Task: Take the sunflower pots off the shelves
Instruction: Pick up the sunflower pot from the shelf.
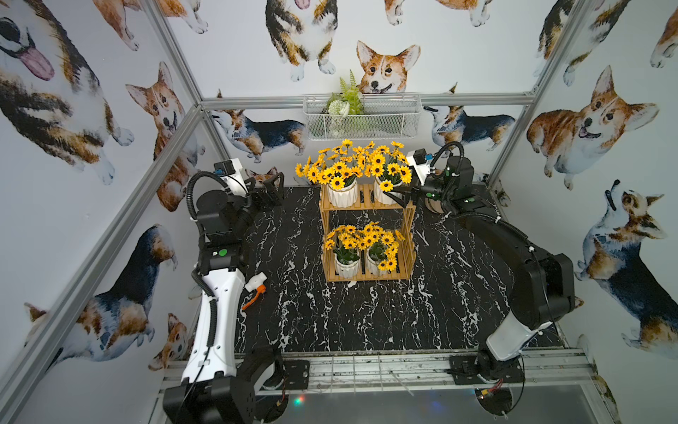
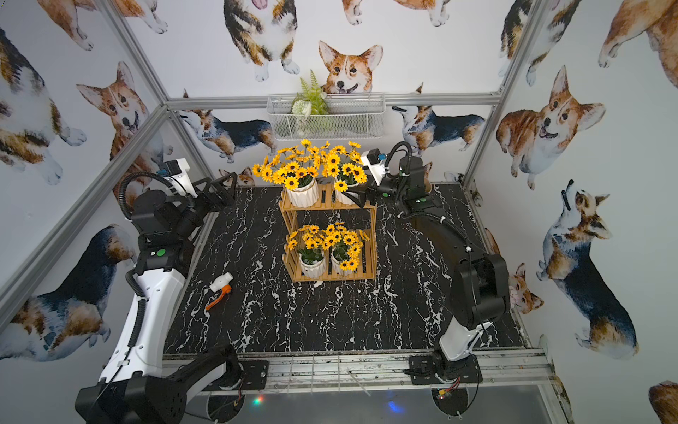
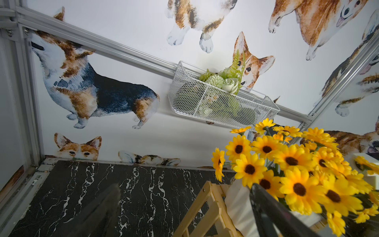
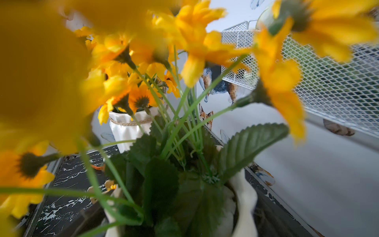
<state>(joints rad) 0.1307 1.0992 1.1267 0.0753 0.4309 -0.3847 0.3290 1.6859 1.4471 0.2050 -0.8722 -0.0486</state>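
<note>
Starting on the left: a small white plastic piece with an orange handle point(image 1: 255, 288) lies on the table point(image 1: 330, 330), and I don't think it matters here. Further back, the left gripper point(image 1: 270, 190) hangs near the wall with its fingers spread and nothing between them, well apart from the shelves point(image 1: 363, 208).

All four sunflower pots are still on the shelves, so nothing's done yet. The top left pot point(image 1: 342, 196) and top right pot point(image 1: 381, 194) sit side by side on the upper tier. The bottom left pot point(image 1: 346, 267) and bottom right pot point(image 1: 372, 266) are on the lower one.

The right gripper point(image 1: 401, 196) is at the outer side of the top right pot, fingers wide apart and not clamped on anything. The right wrist view is mostly petals and leaves, so I can't tell if a finger touches the pot.

How I'd do the grab:
- Push in until the white pot body sits properly between the fingers, not just stems.
- Squeeze firmly, since that ribbed ceramic looks slippery.
- Lift only enough to clear the slats, then pull out to the right.
- Go slowly. The two top bunches overlap, so a quick pull could drag the neighbour or rock the light rack.
</note>
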